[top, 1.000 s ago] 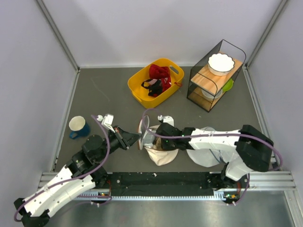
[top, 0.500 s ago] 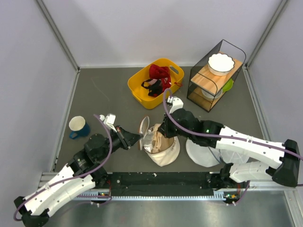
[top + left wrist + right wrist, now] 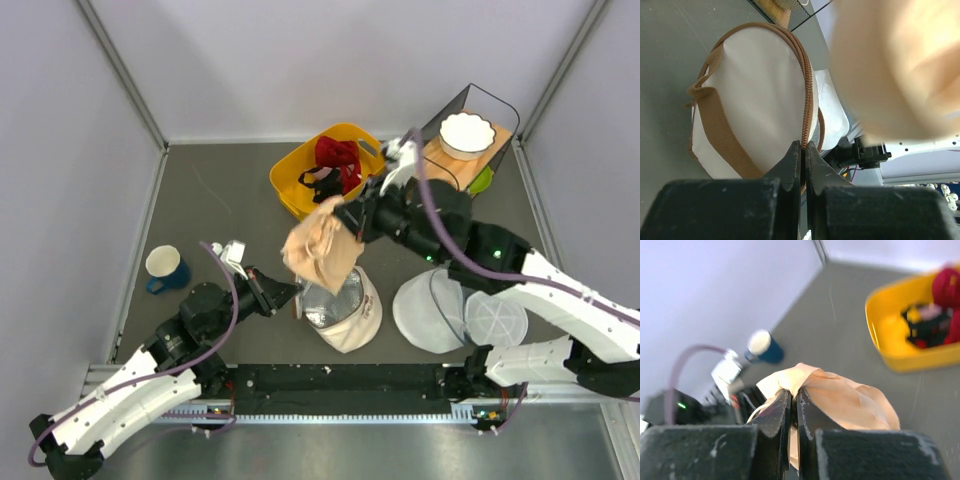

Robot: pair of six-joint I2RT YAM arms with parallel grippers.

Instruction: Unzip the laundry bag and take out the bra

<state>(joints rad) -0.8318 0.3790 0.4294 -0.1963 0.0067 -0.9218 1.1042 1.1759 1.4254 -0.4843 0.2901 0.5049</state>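
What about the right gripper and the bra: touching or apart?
Touching. The right wrist view shows the right gripper with its fingers pinched shut on a fold of the peach bra.

My right gripper (image 3: 791, 394) is pinched tight on the bra (image 3: 840, 402), a soft peach cloth that hangs from my two fingers. Far off on the gray table (image 3: 840, 315) sits a yellow basket (image 3: 890, 352) with red and black clothes inside. A blue cup (image 3: 763, 346) stands near the white wall.
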